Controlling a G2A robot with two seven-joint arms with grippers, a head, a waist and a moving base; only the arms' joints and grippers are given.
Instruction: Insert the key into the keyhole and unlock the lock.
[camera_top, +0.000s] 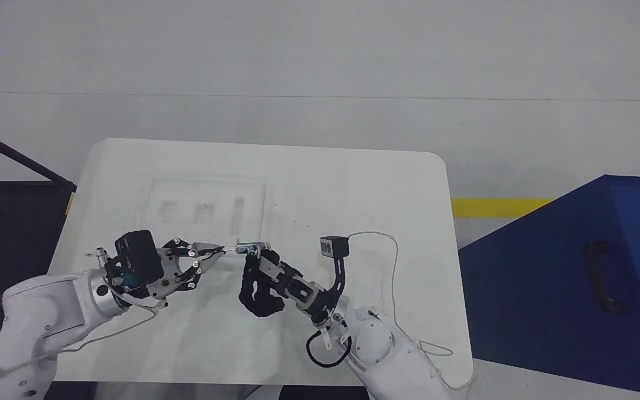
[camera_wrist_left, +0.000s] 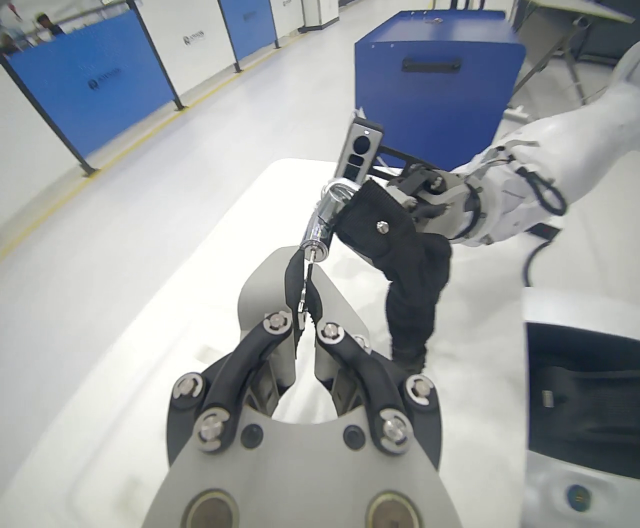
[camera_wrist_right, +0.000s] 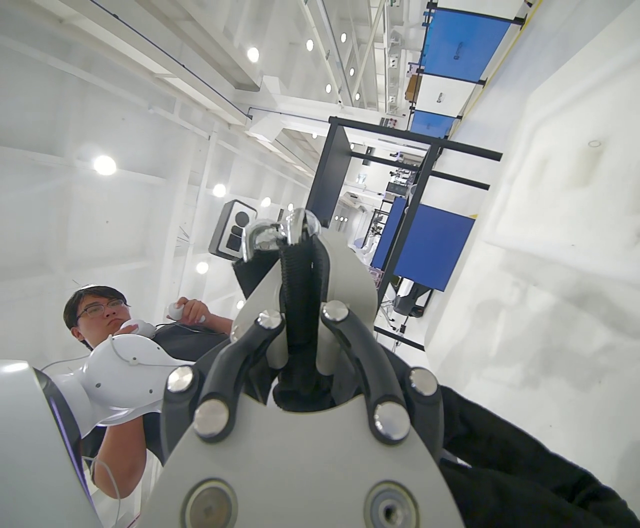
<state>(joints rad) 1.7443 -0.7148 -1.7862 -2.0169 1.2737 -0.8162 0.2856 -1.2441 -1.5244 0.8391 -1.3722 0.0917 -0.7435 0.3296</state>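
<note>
A shiny silver padlock (camera_wrist_left: 325, 215) is held above the white table (camera_top: 400, 190), with my right gripper (camera_wrist_left: 345, 215) shut on its body. The shackle end (camera_wrist_right: 280, 232) pokes out past the black finger pads (camera_wrist_right: 300, 280) in the right wrist view. My left gripper (camera_wrist_left: 303, 290) is shut on a small silver key (camera_wrist_left: 307, 280), whose blade tip sits in the keyhole at the lock's round end face (camera_wrist_left: 315, 248). From above, both grippers meet near the table's middle, with the left gripper (camera_top: 213, 251) beside the lock (camera_top: 250, 246) and the right gripper (camera_top: 262, 258) holding it.
A shallow white moulded tray (camera_top: 205, 205) lies on the table behind the grippers. A blue cabinet (camera_top: 560, 270) stands off the table's right side. A thin cable (camera_top: 385, 250) loops over the right arm.
</note>
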